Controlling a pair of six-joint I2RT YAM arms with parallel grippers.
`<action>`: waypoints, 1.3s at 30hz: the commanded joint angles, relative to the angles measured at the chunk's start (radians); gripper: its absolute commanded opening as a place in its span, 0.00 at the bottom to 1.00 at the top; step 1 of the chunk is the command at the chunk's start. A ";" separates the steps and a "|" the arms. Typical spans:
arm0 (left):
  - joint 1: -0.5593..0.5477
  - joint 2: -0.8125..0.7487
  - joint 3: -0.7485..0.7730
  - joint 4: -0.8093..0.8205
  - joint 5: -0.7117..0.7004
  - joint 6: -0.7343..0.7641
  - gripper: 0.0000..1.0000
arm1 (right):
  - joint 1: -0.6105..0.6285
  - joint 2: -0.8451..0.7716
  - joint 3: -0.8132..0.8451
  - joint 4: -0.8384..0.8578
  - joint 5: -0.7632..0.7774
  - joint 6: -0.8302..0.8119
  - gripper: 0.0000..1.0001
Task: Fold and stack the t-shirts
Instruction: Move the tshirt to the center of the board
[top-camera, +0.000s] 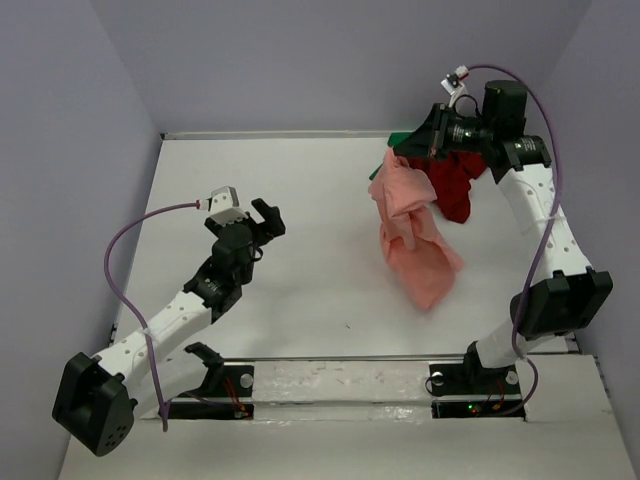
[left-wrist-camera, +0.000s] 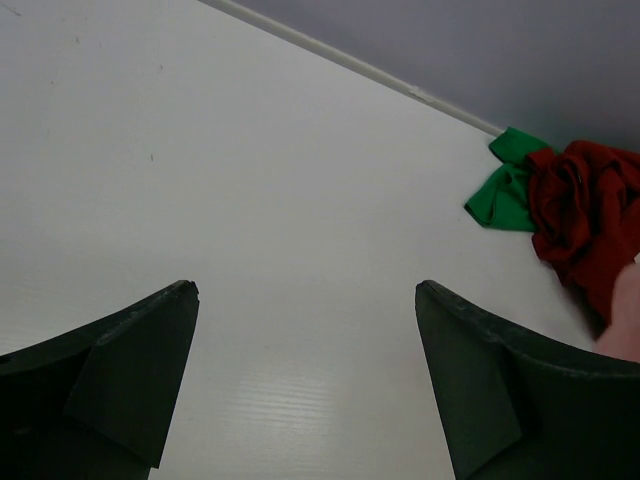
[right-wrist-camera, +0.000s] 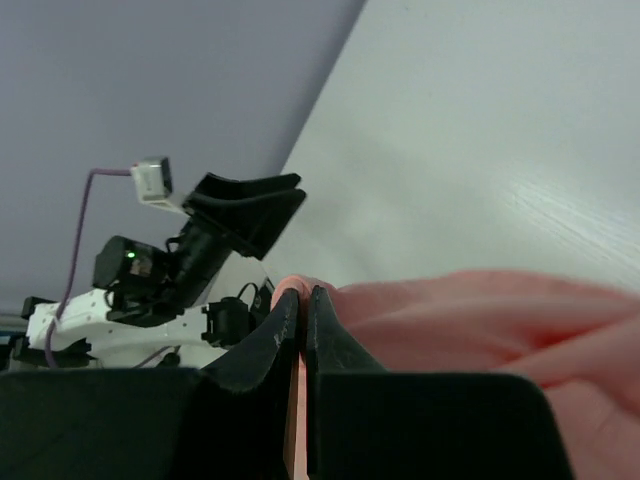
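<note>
1. Near the back of the table (top-camera: 300, 215), just right of centre, you had the right gripper (top-camera: 405, 158) lifted above the surface. It was clenched on an upper edge of the salmon-pink t-shirt (top-camera: 412, 235).
2. In your right wrist view, the jaws met almost flush. A thin fold of pink cloth was pinched between them and showed just past the tips.
3. The salmon-pink t-shirt hung from that grip in a long, crumpled drape. Its lower end reached toward the middle-right of the table. From the top view you could not tell how much of it rested on the surface.
4. The dark red t-shirt (top-camera: 458, 192) lay bunched on the table just behind the hanging pink one, partly beneath your right arm (top-camera: 540, 220).
5. The bright green t-shirt (left-wrist-camera: 505, 192) lay crumpled against the dark red t-shirt, near the back wall (left-wrist-camera: 480, 50). The top view showed only a sliver of it.
6. You had the left gripper (top-camera: 262, 215) over the left half of the table, well apart from all three shirts. Its jaws were spread wide with nothing between them.
7. Your left wrist view showed bare white table between those jaws. The green and red shirts sat at the far right, with a strip of pink at the right edge.
</note>
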 joint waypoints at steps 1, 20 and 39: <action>0.004 -0.024 -0.002 0.036 -0.040 0.008 0.99 | 0.033 -0.051 -0.069 0.044 0.058 -0.055 0.00; 0.004 -0.056 -0.008 0.024 -0.074 0.006 0.99 | 0.166 -0.107 0.001 0.044 0.020 -0.049 0.00; 0.004 -0.058 -0.002 0.009 -0.097 -0.003 0.99 | 0.197 0.046 -0.002 -0.055 0.275 -0.117 0.00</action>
